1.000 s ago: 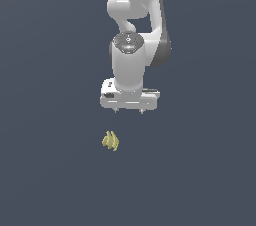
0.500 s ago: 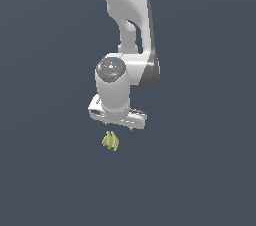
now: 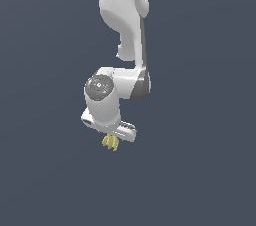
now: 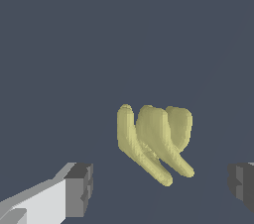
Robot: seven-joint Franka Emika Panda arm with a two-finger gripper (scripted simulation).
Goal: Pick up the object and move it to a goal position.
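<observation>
Exterior view: the white Panda arm [image 3: 122, 25] reaches down over a flat, dark grey bench surface [image 3: 45, 170] whose edges and corners lie outside both views, so no place on it can be named. Its white gripper [image 3: 113, 139] hangs directly above the bunch of bananas [image 3: 110, 143], covering the bunch's upper part. In the wrist view the gripper [image 4: 161, 188] is spread wide, its dark grey fingertips [image 4: 79, 189] standing apart on either side of the pale-yellow bunch of bananas [image 4: 155, 141] without touching it. The bunch lies on the surface, its curved lobes fanned out side by side.
</observation>
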